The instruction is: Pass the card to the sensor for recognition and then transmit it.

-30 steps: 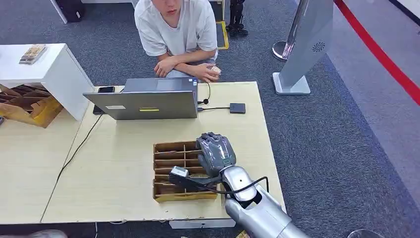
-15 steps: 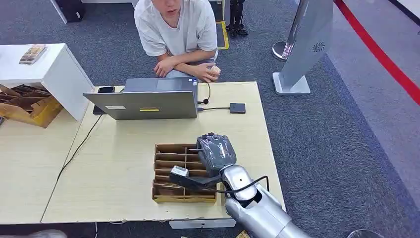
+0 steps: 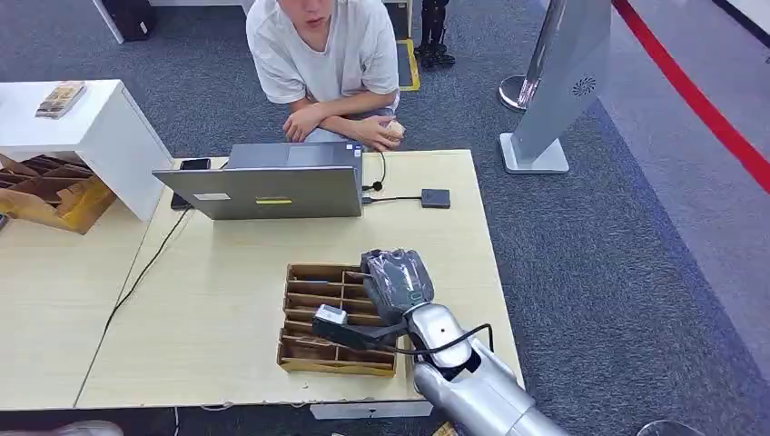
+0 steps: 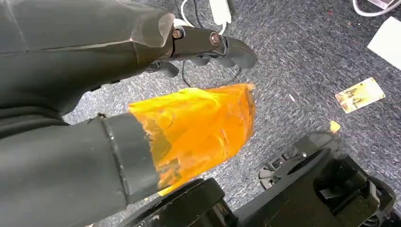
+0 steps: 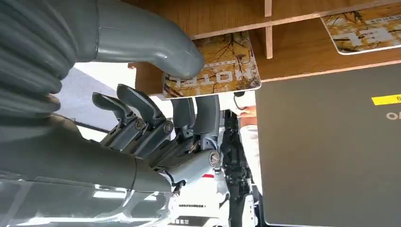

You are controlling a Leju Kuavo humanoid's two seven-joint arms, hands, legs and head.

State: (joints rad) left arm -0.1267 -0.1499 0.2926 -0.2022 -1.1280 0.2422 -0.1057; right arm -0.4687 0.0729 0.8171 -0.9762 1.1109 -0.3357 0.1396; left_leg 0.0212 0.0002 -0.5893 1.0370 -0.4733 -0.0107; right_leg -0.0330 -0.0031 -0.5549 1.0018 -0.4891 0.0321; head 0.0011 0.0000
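1. Right robot hand [image 3: 396,282] sits low and centre in the head view, over the right side of the wooden tray [image 3: 309,313]. In the right wrist view its thumb presses on a card [image 5: 213,71] with the fingers [image 5: 142,113] curled beneath, so it looks like a pinch on that card, right at the tray's edge.
2. Left robot hand [image 4: 198,42] hangs over the carpet, fingers wide open, nothing in them as far as I can tell.
3. Progress, judging from this: early days! The card is only being drawn from its slot. The sensor [image 3: 435,198], a small dark square on the counter [image 3: 218,272] in the upper middle of the head view, beside the laptop [image 3: 272,186], stands well apart from the hand. Scanning and handing over to the person [image 3: 322,54] seated at the top of the frame are both left to do.
4. Containers: the tray is divided into slots; another card [image 5: 364,28] lies in a neighbouring compartment at the wrist picture's upper right. The rest I cannot make out.
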